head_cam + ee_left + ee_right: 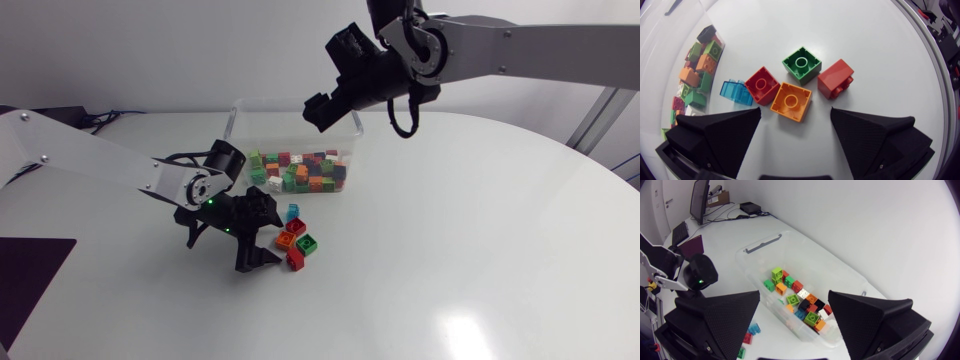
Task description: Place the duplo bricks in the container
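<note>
Left end effector (796, 111): fingers apart, holding nothing, low over the desk (480, 250).
Orange brick (791, 102): nearest, just ahead between the fingers, touching the red brick (762, 85).
Further loose bricks: green brick (801, 64), tipped red brick (836, 78), clear blue brick (736, 92).
Handling: probably light, rigid, slick plastic that skids easily, so pinch the flat side walls.
Container (350, 125): beyond, holding many bricks.
Right end effector (794, 295): fingers apart, empty, above the container.
</note>
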